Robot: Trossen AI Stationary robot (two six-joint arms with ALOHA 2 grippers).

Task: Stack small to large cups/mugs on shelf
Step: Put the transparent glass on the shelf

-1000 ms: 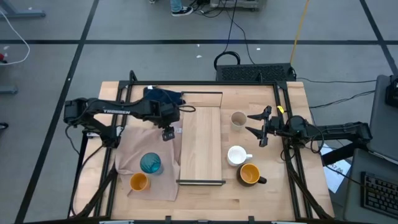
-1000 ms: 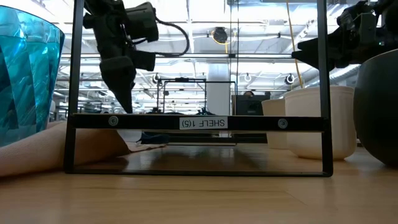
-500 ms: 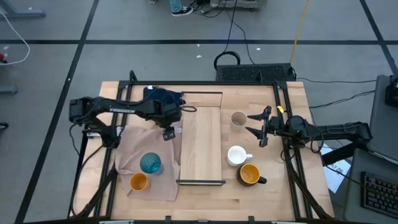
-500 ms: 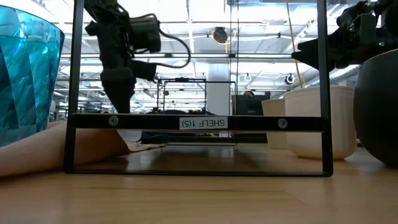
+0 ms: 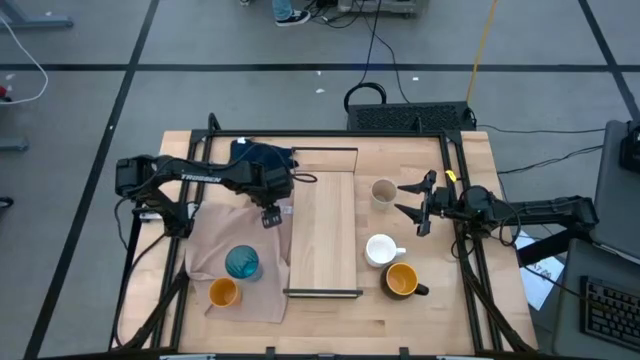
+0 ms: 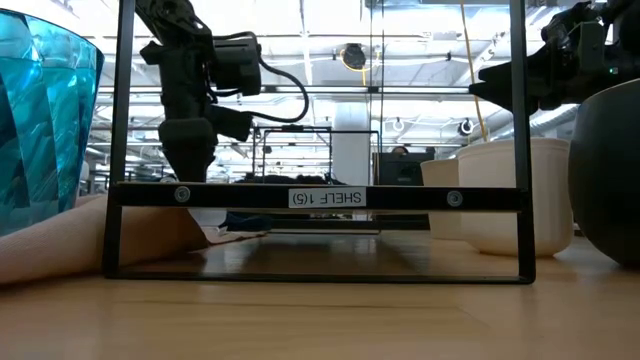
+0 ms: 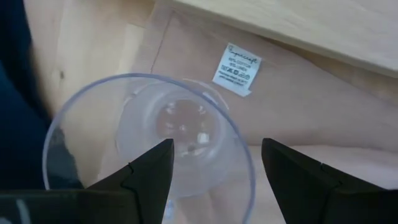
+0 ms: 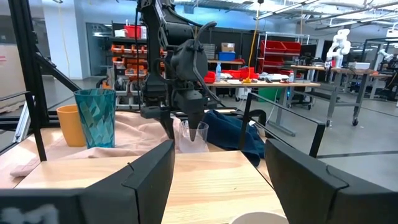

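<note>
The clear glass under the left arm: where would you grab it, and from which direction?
By the rim, from straight above. The clear glass stands upright with its mouth open upward, and the left gripper hangs over it, fingers open, one over the inside, one outside the wall.

I operate in a robotics lab or workshop hall. Evidence: grey floor (image 5: 250,100) marked with dark tape lines, cables (image 5: 385,50) trailing off my table (image 5: 420,310), red storage racks (image 8: 277,53), workbenches (image 8: 292,84), overhead strip lights (image 6: 420,55), a white robot (image 8: 340,45) in the background.
</note>
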